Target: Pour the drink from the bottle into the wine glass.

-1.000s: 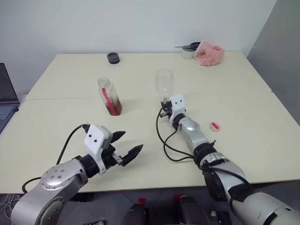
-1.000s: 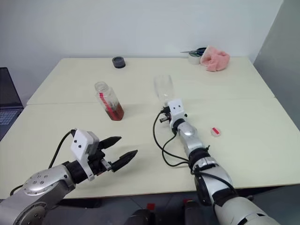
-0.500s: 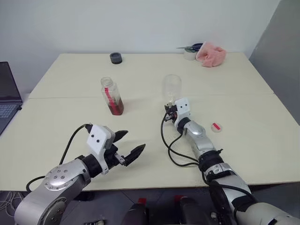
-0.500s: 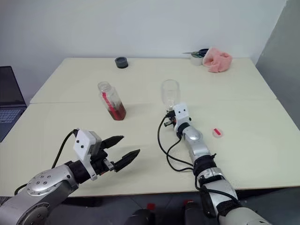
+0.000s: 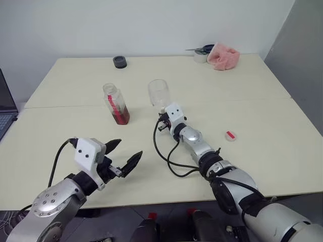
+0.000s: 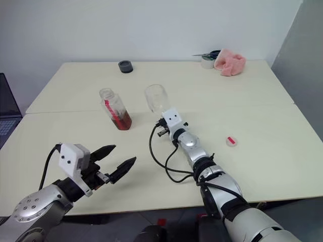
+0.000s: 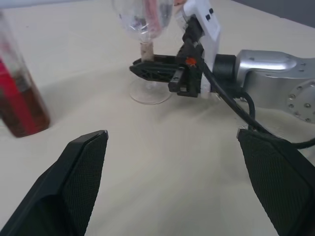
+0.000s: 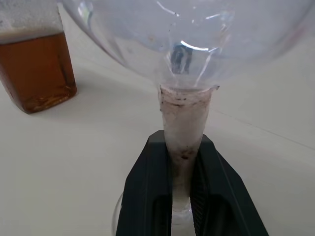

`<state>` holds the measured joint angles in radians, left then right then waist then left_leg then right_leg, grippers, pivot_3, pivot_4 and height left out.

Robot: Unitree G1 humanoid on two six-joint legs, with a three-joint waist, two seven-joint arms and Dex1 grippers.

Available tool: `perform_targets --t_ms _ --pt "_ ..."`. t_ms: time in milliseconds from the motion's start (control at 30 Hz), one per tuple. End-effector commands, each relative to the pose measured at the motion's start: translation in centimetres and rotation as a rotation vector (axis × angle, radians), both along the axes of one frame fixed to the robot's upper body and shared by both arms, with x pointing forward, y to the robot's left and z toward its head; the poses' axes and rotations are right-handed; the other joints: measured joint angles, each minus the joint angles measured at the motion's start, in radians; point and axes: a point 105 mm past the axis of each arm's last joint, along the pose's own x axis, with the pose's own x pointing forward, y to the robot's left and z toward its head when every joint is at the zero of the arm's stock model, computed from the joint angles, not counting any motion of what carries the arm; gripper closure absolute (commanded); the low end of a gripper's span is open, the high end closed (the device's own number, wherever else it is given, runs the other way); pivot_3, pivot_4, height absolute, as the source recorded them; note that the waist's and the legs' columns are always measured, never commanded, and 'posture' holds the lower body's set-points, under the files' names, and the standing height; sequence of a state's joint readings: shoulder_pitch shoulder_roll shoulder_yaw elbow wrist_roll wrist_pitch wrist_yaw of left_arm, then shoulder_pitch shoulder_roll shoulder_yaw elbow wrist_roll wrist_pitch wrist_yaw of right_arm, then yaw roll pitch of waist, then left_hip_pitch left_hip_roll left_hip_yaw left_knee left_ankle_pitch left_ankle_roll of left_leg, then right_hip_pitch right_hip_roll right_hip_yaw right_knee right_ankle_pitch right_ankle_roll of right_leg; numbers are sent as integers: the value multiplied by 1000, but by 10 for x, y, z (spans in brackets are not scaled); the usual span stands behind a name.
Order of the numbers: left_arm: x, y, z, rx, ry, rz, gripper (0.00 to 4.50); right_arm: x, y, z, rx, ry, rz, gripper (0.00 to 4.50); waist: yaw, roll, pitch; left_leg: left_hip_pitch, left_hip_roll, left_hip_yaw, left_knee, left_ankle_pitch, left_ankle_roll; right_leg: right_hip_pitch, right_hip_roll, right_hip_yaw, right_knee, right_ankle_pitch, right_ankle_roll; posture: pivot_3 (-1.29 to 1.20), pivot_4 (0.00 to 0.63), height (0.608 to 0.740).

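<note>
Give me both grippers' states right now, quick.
Left gripper: open, holding nothing, above the table.
Right gripper: shut on the wine glass, gripping its stem.

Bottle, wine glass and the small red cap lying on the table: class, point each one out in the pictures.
bottle (image 5: 116,105): left eye view, on the middle of its clear body, at the red label strip.
wine glass (image 5: 158,94): left eye view, on its rounded bowl.
red cap (image 5: 230,135): left eye view, on its top face.
</note>
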<state>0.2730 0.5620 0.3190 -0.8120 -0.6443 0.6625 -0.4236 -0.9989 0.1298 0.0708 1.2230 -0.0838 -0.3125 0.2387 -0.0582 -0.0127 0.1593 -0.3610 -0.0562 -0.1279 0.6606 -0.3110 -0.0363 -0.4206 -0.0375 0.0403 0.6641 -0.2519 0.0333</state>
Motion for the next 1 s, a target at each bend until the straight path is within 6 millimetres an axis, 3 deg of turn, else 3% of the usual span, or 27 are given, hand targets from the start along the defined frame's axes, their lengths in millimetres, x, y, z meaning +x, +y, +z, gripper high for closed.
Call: perform_targets --t_ms 33,333,1000 --pt "-3 3 8 14 -53 23 0 2 3 7 43 9 -6 4327 0 0 0 0 0 0 0 0 0 0 0 0 0 0 0 0 150 740" --pt "1 0 17 12 -71 28 0 10 -15 -1 141 105 -104 4327 5 0 0 0 0 -1 0 0 0 1 0 -1 1 0 0 0 150 740" --pt "11 -14 32 19 -76 -30 0 9 -21 1 56 -7 -122 4327 5 0 0 0 0 -1 0 0 0 1 0 -1 1 0 0 0 150 740"
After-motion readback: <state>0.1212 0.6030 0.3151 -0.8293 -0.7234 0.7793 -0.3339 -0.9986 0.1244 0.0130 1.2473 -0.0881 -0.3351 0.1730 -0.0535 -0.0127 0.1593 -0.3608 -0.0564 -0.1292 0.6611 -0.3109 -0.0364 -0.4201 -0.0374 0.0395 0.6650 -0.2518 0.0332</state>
